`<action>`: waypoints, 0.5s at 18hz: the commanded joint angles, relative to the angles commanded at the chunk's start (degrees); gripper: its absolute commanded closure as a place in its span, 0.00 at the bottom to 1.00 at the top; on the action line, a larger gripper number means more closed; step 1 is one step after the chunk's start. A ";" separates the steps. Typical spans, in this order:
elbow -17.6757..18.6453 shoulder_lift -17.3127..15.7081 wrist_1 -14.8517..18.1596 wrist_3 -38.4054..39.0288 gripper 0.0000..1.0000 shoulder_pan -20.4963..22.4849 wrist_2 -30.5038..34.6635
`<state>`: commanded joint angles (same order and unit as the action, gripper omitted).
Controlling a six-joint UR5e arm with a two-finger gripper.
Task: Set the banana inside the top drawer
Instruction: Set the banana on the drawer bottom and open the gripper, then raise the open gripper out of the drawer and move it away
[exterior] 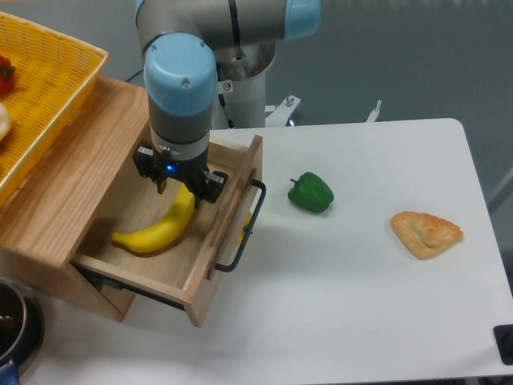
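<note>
Banana point(156, 230) lies in top drawer point(200, 273); its upper end hidden under pincer point(181, 187), grip can't tell.

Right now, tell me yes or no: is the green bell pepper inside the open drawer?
No. The green bell pepper sits on the white table to the right of the top drawer, which holds only the banana.

**Bystanders on and around the table**

A green bell pepper point(311, 193) sits on the white table point(369, 305), with a tan pastry point(426, 233) well apart to its right. A yellow wicker basket point(48, 88) rests on the wooden cabinet point(60, 192) at upper left. A dark metal pot point(14, 325) shows at the bottom-left corner, cut off by the edge.
</note>
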<state>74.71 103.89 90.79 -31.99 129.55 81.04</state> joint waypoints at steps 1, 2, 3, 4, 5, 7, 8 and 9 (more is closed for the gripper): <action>-0.18 -0.44 -0.18 -0.09 0.07 0.26 0.00; -0.36 -0.96 -0.18 -0.09 0.06 0.44 -0.09; -0.70 -1.23 -0.18 -0.17 0.06 0.53 -0.09; -1.06 -1.23 -0.18 -0.18 0.04 0.53 -0.09; -1.32 -1.32 -0.26 -0.18 0.01 0.79 -0.09; -1.85 -1.41 -1.49 -0.18 0.01 1.93 -0.09; -1.85 -1.50 -2.63 -0.26 0.00 2.63 -0.09; -1.85 -1.50 -4.03 -0.26 0.00 3.42 0.00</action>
<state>72.86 102.39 86.76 -32.26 132.97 81.03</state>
